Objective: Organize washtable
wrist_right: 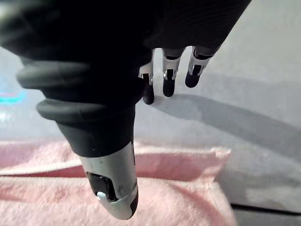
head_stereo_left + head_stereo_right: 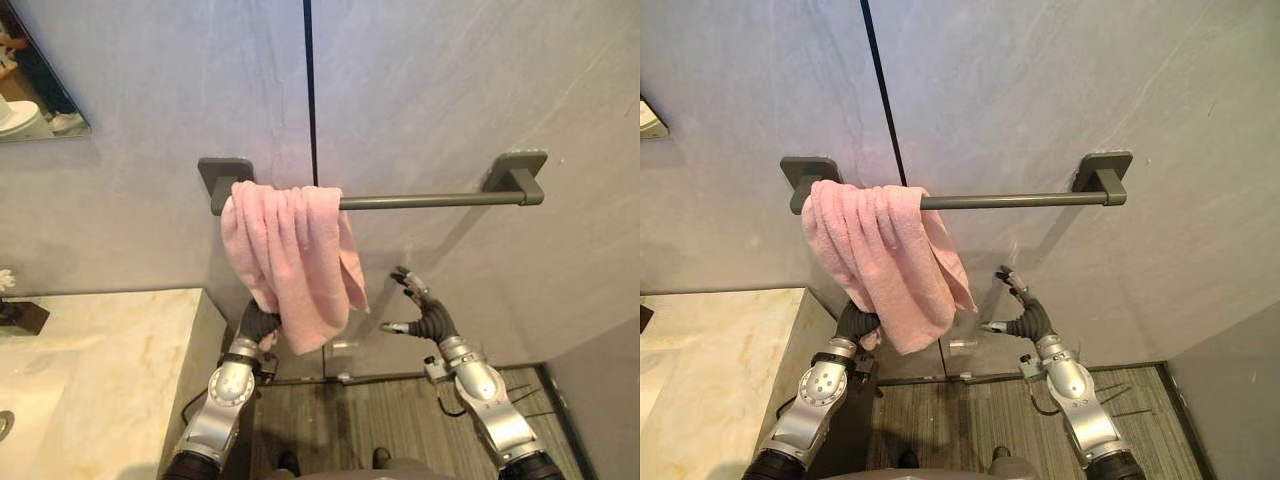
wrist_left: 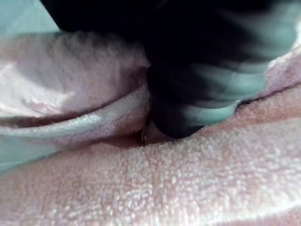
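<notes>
Marble counter (image 2: pixel 110 360), one, low on the left, back corner near the left hand (image 2: pixel 258 323). That hand tucked in under the hanging end of one pink towel (image 2: pixel 295 260); grasping it. Right hand (image 2: pixel 425 318), the second of two, released with fingers straight, clear of the towel's right edge, grey wall (image 2: pixel 470 290) behind it. Farther up, one grey towel bar (image 2: pixel 430 200) on two mounts (image 2: pixel 517 165). Towel bunched over the bar's left end, right stretch of rail bare.
</notes>
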Robot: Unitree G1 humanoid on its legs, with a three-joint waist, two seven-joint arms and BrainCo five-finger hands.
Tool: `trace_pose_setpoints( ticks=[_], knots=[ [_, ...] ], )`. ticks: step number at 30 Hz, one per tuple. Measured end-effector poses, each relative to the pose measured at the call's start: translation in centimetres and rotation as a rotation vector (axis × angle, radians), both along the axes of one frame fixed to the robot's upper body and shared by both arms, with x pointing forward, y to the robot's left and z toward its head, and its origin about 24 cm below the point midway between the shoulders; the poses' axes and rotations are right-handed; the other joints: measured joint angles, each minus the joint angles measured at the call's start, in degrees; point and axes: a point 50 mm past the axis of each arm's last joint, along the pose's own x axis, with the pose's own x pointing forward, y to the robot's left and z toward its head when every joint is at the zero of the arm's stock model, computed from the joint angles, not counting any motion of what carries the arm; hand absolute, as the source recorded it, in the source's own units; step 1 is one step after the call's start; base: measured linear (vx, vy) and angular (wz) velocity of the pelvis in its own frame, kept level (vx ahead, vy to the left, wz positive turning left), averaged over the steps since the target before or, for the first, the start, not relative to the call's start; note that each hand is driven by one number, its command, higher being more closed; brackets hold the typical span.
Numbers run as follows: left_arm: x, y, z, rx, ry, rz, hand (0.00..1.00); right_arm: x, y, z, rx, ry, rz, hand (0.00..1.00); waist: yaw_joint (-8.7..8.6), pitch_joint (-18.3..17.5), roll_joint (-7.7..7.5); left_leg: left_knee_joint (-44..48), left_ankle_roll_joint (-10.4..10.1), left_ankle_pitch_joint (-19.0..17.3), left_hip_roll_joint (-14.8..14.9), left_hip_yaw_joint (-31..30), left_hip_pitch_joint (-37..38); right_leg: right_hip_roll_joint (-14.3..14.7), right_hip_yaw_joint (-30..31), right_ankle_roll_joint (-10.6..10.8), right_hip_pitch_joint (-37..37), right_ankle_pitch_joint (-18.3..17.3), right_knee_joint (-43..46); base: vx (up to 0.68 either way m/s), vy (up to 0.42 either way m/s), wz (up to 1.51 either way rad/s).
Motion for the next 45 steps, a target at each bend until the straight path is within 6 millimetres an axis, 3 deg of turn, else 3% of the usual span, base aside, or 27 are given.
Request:
trace_pose_setpoints(
  ticks=[1,2,6,13,17,23,45],
  knots=[
    [0.0,-0.3,0.0,-0.008,0.0,-0.004,1.0,0.2,0.5,0.1,0.0,-0.003,0.024,0.0,0.16,-0.05,0.07,0.0,0.0,0.01,-0.01,-0.27,-0.02,0.0,-0.27,0.0,0.11,0.0,0.0,0.0,-0.017,0.13],
    [0.0,-0.6,0.0,-0.022,0.0,-0.007,1.0,0.4,1.3,0.3,0.003,-0.011,0.053,1.0,0.7,-0.12,0.16,0.01,-0.05,0.06,0.01,-0.46,-0.05,0.04,-0.4,0.0,0.17,0.0,0.0,0.01,-0.011,0.1],
    [-0.1,-1.1,-0.1,-0.03,0.003,-0.019,1.0,1.2,3.5,0.3,0.033,-0.009,0.105,1.0,0.97,-0.33,0.38,0.01,-0.11,0.47,-0.01,-1.63,-0.49,0.1,-1.52,-0.02,0.42,-0.01,-0.04,-0.01,-0.012,0.15],
    [-0.1,-1.2,-0.1,-0.039,0.0,0.001,1.0,1.3,4.3,-0.2,0.044,0.011,0.116,1.0,1.69,-0.37,0.36,-0.06,-0.09,0.85,0.04,-2.96,-0.51,0.1,-2.41,-0.11,0.99,-0.16,0.02,-0.03,-0.01,0.11],
    [-0.1,-0.9,-0.1,-0.036,0.001,0.011,1.0,1.4,4.0,-1.2,0.041,0.056,0.088,1.0,1.31,-0.54,0.14,-0.42,-0.15,1.13,-0.37,-3.85,-0.75,0.13,-3.33,-0.1,1.07,-0.17,-0.03,-0.04,-0.002,0.11],
    [-0.2,-0.2,-0.2,-0.033,0.004,0.037,1.0,2.1,1.3,-0.9,0.062,0.041,-0.044,1.0,1.21,-0.54,0.12,-0.45,-0.16,1.14,-0.47,-4.07,-0.75,0.07,-3.55,-0.09,1.07,-0.16,-0.44,-0.01,-0.002,0.01],
    [-0.7,-2.7,0.4,-0.156,-0.009,-0.048,1.0,0.7,-1.3,-1.5,0.21,0.045,-0.283,1.0,-0.3,-0.46,0.17,-0.46,-0.68,-0.22,0.15,-1.25,-0.12,0.56,-0.83,0.41,0.84,-0.6,-0.73,-0.01,-0.004,-0.05]
  ],
)
